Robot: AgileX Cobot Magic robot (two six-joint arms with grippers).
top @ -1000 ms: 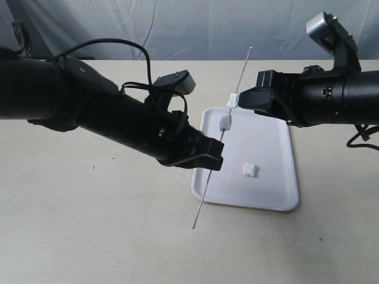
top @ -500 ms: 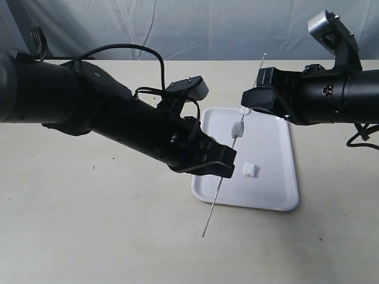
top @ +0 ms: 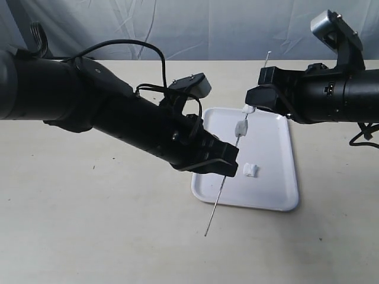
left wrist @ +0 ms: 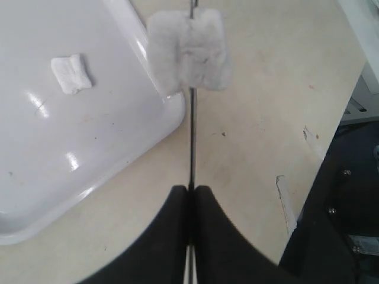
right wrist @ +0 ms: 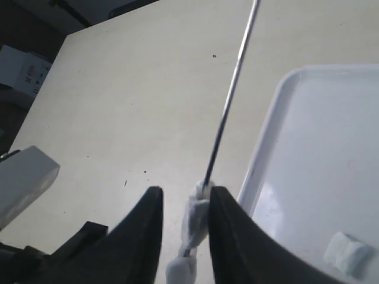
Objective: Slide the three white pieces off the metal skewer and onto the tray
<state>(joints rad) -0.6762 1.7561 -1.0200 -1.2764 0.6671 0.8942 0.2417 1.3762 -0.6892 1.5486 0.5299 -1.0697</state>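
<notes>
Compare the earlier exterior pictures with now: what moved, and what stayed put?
In the exterior view the left gripper, shut on the metal skewer, carried it rightward toward the tray. The right gripper also shifted slightly rightward, jaws flanking the upper piece. Unchanged: it and the lower piece stay threaded, and the third piece lies on the tray.

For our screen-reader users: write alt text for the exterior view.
A black left claw holds a thin grey metal skewer tilted over a flat white rectangular plastic tray, two small white lumps threaded on its upper part. The black right claw straddles the upper lump; a third white lump lies on the tray.
</notes>
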